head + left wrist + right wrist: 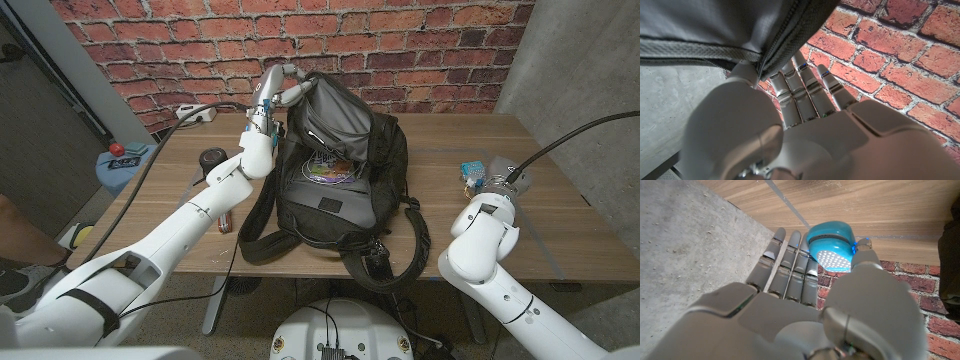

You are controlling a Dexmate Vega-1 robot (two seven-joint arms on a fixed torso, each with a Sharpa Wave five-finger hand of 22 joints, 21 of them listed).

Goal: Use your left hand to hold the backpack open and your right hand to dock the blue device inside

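backpack (335, 190): black, on the wooden table (560, 215) at centre, main compartment unzipped and gaping toward the head camera; top flap lifted and held up against the brick wall (400, 50) backdrop; grey lining and a round printed patch visible inside; straps trailing over the table's near edge.

left hand (272, 100): raised over the backpack's top left, at the far side of the table; pinching the zippered edge of the flap between thumb and fingers (805, 85), the remaining fingers extended together past the fabric in the left wrist view; flap edge (785, 45) crossing over the fingertips there.

blue device (474, 176): turquoise, rounded, with a perforated white grille on its face in the right wrist view (832, 245); held in the right hand above the right part of the table, well apart from the backpack, outside it.

right hand (492, 185): at the table's right side, holding the blue device; fingers (790, 265) straight and close together along one side of the device, thumb on the other side, device between them.

dark cylindrical object (210, 160): on the table left of the backpack, beside the left forearm.

white power strip (195, 114): at the table's far left corner, cable attached.

small dark item (224, 222): on the table near the front left edge, too small to identify.
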